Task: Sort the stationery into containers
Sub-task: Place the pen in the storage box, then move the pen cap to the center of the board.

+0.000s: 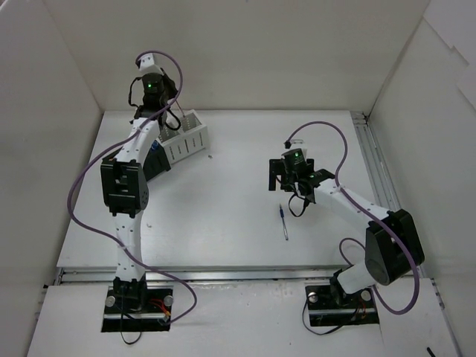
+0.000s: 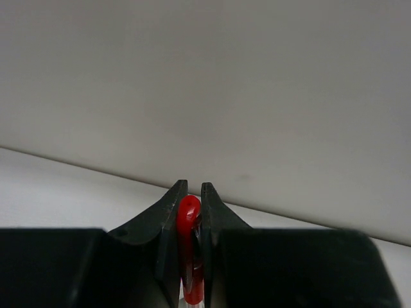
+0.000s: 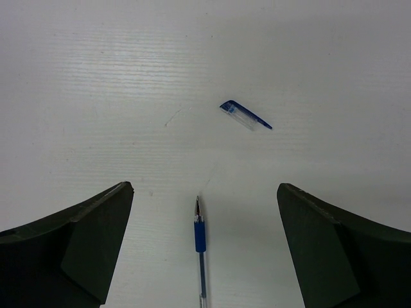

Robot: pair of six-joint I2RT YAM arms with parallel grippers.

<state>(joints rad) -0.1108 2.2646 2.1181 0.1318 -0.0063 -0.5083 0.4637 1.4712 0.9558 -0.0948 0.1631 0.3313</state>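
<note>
Red pen [image 2: 187,221] clamped in left end effector [image 2: 193,187]; right end effector [image 3: 205,188] wide open

Bright, even light; soft shadows

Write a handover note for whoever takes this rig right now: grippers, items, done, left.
The left gripper is shut on a red pen, raised at the white mesh organiser at the back left; the pen is not yet dropped in.
The right gripper is open and empty, hovering over a blue pen lying on the table.
A small clear-blue piece lies beyond the pen's tip, apart from it.
Done: what the organiser already holds cannot be told.
Left: drop the red pen, then fetch the blue pen and the clear-blue piece.
</note>
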